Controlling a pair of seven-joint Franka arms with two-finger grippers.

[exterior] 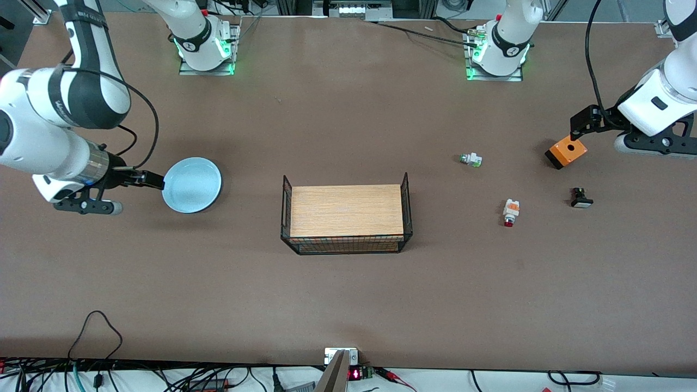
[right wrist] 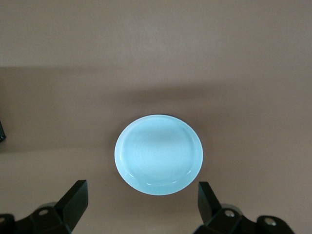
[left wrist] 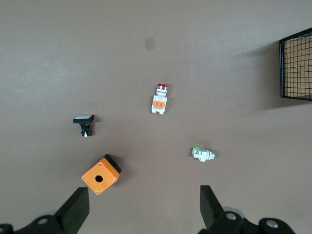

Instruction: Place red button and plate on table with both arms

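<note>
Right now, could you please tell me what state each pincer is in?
Left pincer: open, holding nothing, over the orange box.
Right pincer: open, holding nothing, beside the plate.

A wide brown matte bench (exterior: 348, 305) fills the scene under even light. Metal framing (exterior: 375, 7) lines its upper edge; cables (exterior: 98, 375) trail along a white strip nearest the front camera.

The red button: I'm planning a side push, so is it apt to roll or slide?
The red button lies on its side on the table. Its blocky white body probably resists rolling, so it likely slides. Being small, it is probably light, and the rounder cap end may make it pivot.
</note>
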